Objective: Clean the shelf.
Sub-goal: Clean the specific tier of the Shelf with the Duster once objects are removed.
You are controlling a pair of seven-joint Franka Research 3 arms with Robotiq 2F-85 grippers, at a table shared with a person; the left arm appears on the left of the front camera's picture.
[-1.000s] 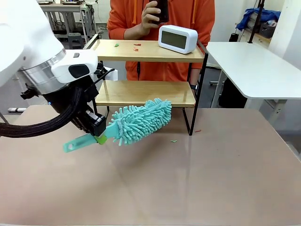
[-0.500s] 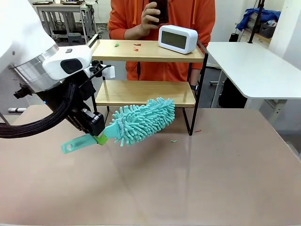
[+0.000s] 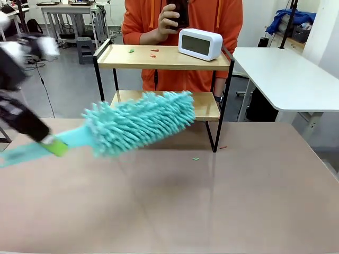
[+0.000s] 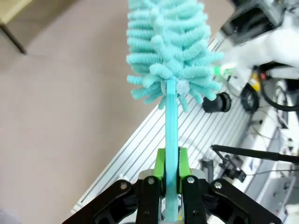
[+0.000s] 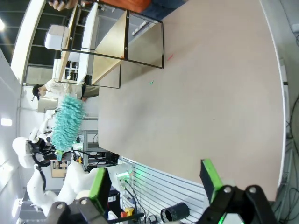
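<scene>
Change noted: the left arm has been drawn back toward the left edge of the front view, where it is smeared by motion. The teal duster (image 3: 140, 121) has been lifted off its low position near the bench (image 3: 238, 201) and swung up. Its head is now seen across the front of the lower board of the shelf (image 3: 159, 58), with the tip near that board's right end. Contact with the board cannot be told.

Shelf position: at the far side of the bench, directly in front of a person in orange. A white clock (image 3: 200, 43) is carried on the top board, and small red and green scraps (image 3: 153, 52) lie to its left. A few more bits lie on the bench near the right front leg.

Judgement: the scraps on the top board are not yet swept, so the cleaning is judged only partly done. The lift is read as a drawing back from the boards.

Left gripper (image 4: 171, 170): pressed together on the duster's flat handle, which is pinched between the green pads (image 4: 159, 163), with the head pointing straight out ahead.

Right gripper (image 5: 154, 186): spread wide, nothing held or touched, kept well apart from the shelf.
</scene>
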